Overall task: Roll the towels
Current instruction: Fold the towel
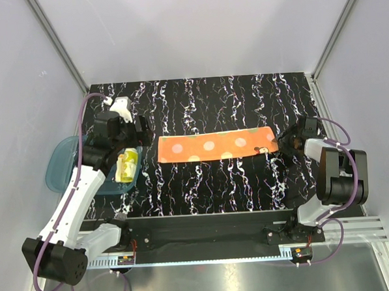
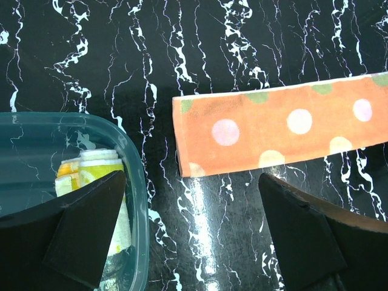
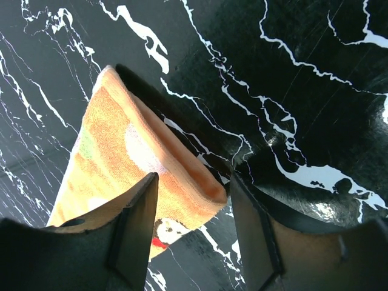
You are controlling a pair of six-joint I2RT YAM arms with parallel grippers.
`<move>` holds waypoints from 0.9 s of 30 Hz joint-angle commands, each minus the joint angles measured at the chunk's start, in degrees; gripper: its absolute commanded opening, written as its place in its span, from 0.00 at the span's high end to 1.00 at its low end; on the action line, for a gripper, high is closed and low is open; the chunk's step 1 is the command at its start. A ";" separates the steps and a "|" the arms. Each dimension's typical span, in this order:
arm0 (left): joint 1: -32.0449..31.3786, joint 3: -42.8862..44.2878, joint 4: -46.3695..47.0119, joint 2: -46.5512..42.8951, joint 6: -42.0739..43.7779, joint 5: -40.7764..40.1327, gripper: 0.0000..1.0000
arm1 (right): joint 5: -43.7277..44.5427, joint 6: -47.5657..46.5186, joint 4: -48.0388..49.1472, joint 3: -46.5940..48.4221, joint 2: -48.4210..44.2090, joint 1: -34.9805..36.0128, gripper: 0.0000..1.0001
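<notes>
An orange towel (image 1: 214, 146) with pale dots lies flat as a long folded strip across the middle of the table. My right gripper (image 1: 282, 143) is at its right end. In the right wrist view the open gripper (image 3: 194, 224) straddles the towel's end (image 3: 121, 157), whose edge curls up slightly between the fingers, unclamped. My left gripper (image 1: 140, 130) hovers near the strip's left end. In the left wrist view it (image 2: 191, 242) is wide open and empty, with the towel (image 2: 279, 130) ahead. A rolled yellow towel (image 1: 127, 163) lies in the teal tub (image 1: 61, 162).
The teal tub's rim (image 2: 136, 182) sits under my left gripper's left finger, with the yellow roll (image 2: 100, 167) inside. The table is black marble pattern, enclosed by white walls at the left, back and right. A metal rail runs along the near edge.
</notes>
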 commanded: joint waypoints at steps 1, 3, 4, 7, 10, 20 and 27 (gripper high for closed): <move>-0.07 3.00 1.32 0.11 1.17 -1.12 0.01 | -1.13 0.39 0.33 -0.31 0.10 -0.13 0.43; -0.07 3.09 1.32 0.19 1.17 -1.12 0.01 | -1.40 0.48 -0.28 -1.37 -0.87 -0.13 0.43; -0.07 3.09 1.32 0.28 1.17 -1.12 0.01 | -1.22 0.30 -0.90 -1.63 -1.83 -0.22 0.43; 0.02 3.17 1.23 0.20 1.17 -1.12 0.01 | -0.78 0.12 -1.61 -3.74 -3.76 -0.13 0.43; 0.28 3.26 1.23 0.28 1.08 -0.86 0.01 | -1.57 0.04 -1.25 -4.36 -3.78 -0.13 0.43; 0.29 3.09 1.15 0.20 1.17 -1.30 0.01 | -2.10 -0.23 -0.38 -2.69 -0.96 -0.13 0.56; 0.37 3.09 0.97 0.46 1.17 -1.39 0.01 | 2.01 -1.71 -4.84 -1.20 -2.54 -0.22 0.74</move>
